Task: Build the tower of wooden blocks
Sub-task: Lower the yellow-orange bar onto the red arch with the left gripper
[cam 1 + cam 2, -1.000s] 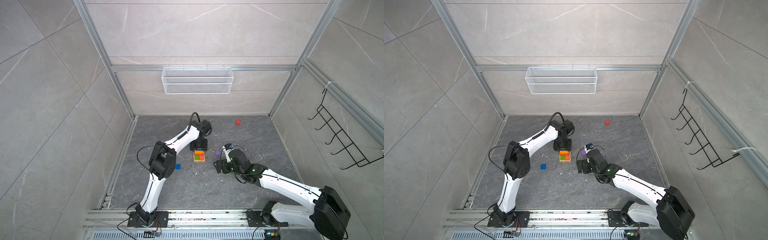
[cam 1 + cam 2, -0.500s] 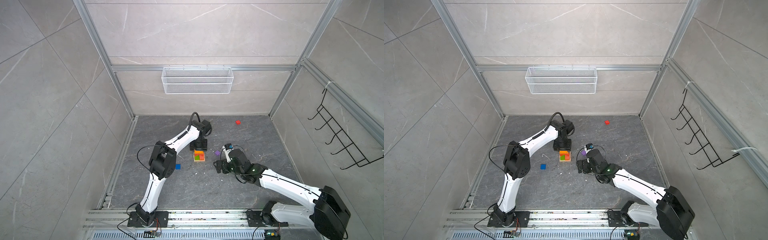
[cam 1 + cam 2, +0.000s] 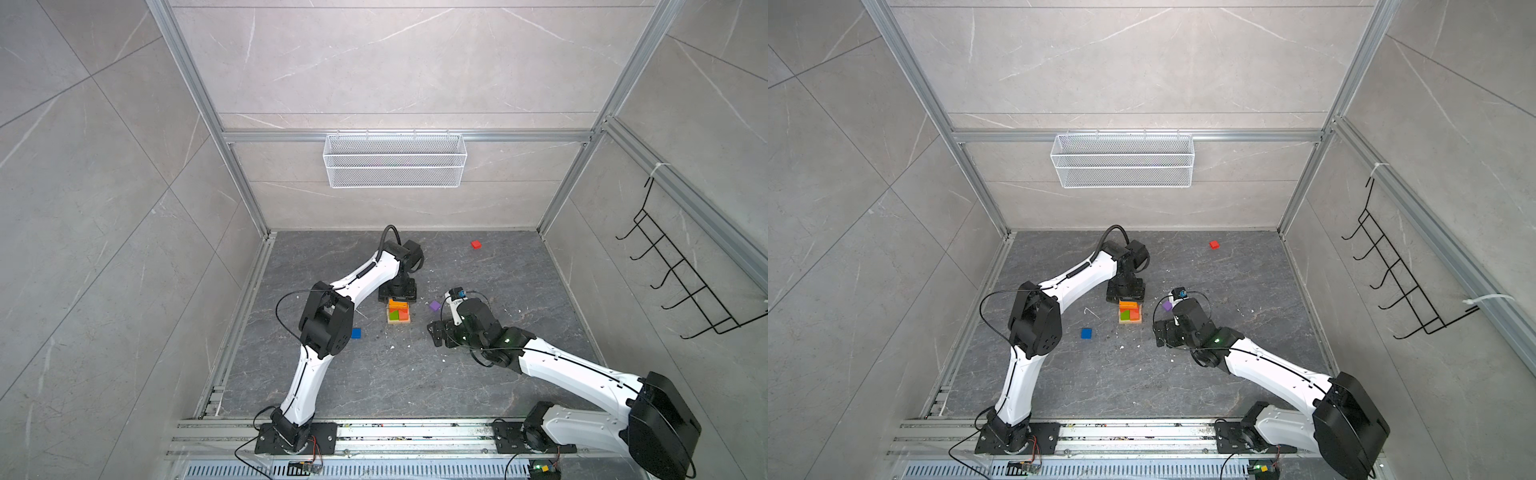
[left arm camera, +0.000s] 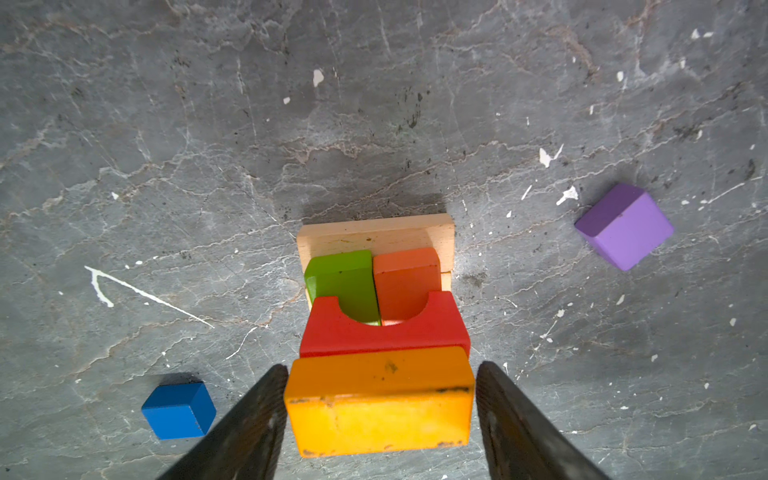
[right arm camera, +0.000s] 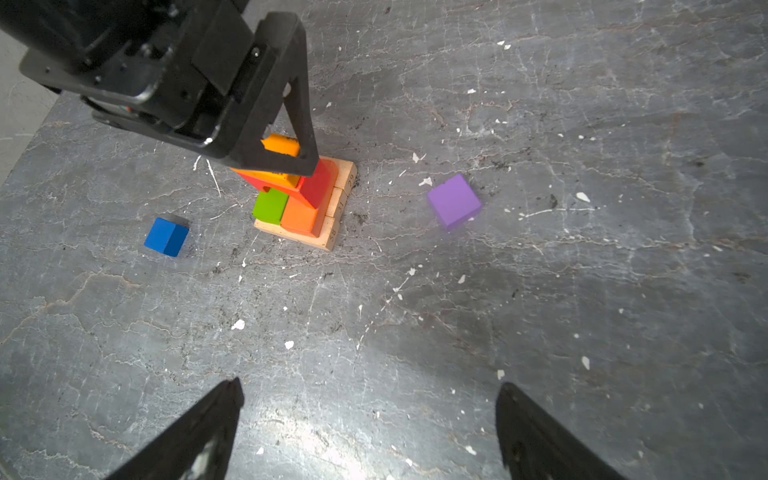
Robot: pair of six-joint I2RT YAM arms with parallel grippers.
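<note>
Jaws on left newly parted around orange block (image 4: 380,399), wood block tower (image 4: 374,336) unmoved

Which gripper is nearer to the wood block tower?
Left. The left gripper is at the wood block tower, jaws flanking its top orange block; the right gripper hovers over the floor to one side, clearly apart.

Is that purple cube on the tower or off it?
Off. The purple cube lies by itself on the grey floor, clearly apart from the wood block tower and touching no other block.
</note>
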